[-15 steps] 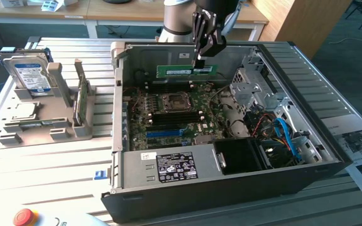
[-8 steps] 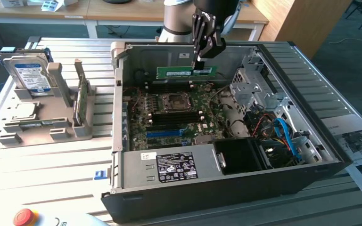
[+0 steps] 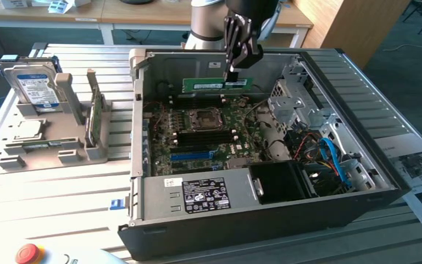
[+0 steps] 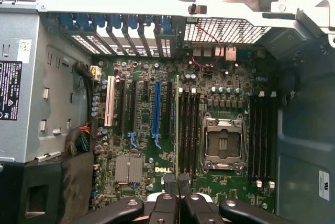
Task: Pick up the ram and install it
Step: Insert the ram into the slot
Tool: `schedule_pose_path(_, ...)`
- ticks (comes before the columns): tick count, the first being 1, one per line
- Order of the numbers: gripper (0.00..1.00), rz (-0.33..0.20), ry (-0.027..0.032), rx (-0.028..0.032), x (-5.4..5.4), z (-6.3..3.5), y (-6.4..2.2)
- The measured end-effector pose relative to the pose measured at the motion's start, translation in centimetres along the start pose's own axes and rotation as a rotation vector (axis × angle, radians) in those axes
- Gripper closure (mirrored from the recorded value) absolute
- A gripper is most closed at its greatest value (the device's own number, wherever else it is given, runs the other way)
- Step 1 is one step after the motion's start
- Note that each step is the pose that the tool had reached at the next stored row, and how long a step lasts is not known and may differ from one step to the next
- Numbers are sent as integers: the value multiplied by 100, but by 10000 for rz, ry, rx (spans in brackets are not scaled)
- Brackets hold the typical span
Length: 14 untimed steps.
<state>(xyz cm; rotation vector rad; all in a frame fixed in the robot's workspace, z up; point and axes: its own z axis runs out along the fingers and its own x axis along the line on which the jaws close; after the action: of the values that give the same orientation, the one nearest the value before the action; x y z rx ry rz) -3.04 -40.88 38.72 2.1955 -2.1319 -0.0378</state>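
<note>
You have a slatted surface [image 3: 50,203] carrying an open computer case [image 3: 270,220], with its motherboard [image 3: 204,137] facing up. On the exterior view's left stands a grey holder [image 3: 50,148] with a hard drive [image 3: 33,82] and a wider green card [image 3: 94,115] upright in it. Your gripper [image 3: 233,77] is above the case, closed on the ram [image 3: 211,84], which it holds level by its upper edge over the black memory slots [image 3: 196,100] beside the CPU socket [image 3: 202,118]. In the wrist view the ram [image 4: 177,124] appears edge-on, running away from the gripper [image 4: 177,182] alongside those slots [image 4: 191,130]. You cannot tell whether it touches a slot.
</note>
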Motion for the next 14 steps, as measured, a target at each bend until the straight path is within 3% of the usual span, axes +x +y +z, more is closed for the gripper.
schedule_pose_path(14, 88, 1, 2, -1, -7, 171, -13)
